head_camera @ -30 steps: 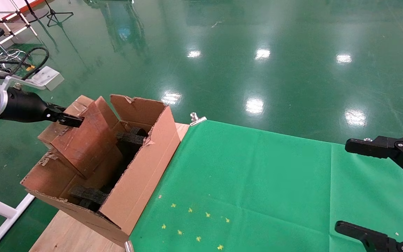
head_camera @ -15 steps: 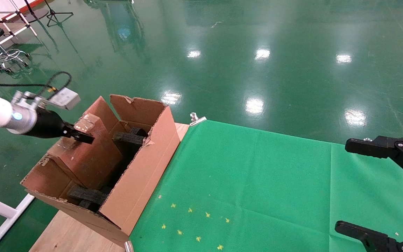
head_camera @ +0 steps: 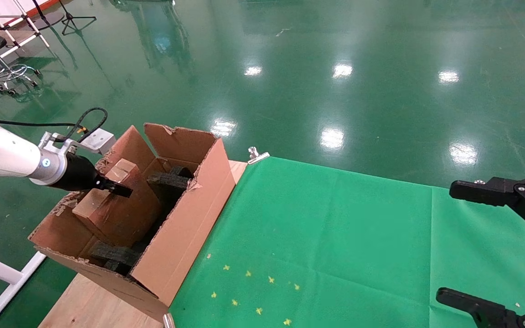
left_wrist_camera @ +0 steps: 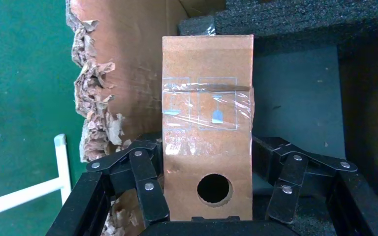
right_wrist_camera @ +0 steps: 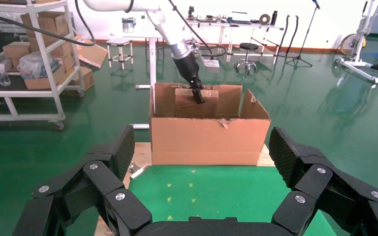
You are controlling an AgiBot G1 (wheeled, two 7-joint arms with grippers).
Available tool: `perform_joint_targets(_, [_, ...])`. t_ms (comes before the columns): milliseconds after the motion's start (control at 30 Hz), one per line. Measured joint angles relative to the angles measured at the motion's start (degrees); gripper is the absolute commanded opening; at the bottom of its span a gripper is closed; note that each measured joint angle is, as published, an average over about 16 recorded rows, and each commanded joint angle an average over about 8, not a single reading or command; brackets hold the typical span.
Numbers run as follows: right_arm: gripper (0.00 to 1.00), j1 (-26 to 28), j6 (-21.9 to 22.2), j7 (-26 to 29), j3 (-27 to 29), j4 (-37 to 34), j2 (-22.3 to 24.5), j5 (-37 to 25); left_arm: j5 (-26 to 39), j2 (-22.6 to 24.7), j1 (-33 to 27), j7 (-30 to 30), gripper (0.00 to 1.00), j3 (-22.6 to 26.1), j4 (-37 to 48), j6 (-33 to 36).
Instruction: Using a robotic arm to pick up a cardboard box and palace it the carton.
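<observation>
Brown cardboard fills the scene at about nine o'clock: the carton [head_camera: 178, 228] sits on the bench's [head_camera: 94, 305] wooden end, ragged flaps up and black foam blocks [head_camera: 114, 256] inside. The left gripper [head_camera: 116, 189] reaches into it from the nine o'clock side, its fingers [left_wrist_camera: 145, 182] clamped on either side of the cardboard box [head_camera: 116, 205], which stands tilted inside the carton among the foam. Clear tape and a round hole show on the box's narrow face. Over at four o'clock, above the green cloth [head_camera: 335, 237], the right gripper [head_camera: 490, 248] hangs with its fingers spread wide, holding nothing.
</observation>
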Motion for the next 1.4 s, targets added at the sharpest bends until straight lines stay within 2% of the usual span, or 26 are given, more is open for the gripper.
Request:
perform_joint_targets(833, [1.0,0.0,0.02,0.0,-0.01,-0.01,0.0,0.02,-0.35,-0.34,-0.5,0.54,1.0,-0.33,-0.64,1.06])
perform_joint_targets(1400, [1.0,0.01,0.03,-0.02,-0.03,-0.03,0.01,0.05,-9.92,-5.71,-4.4,9.4,1.0,-6.34,-9.11,10.58])
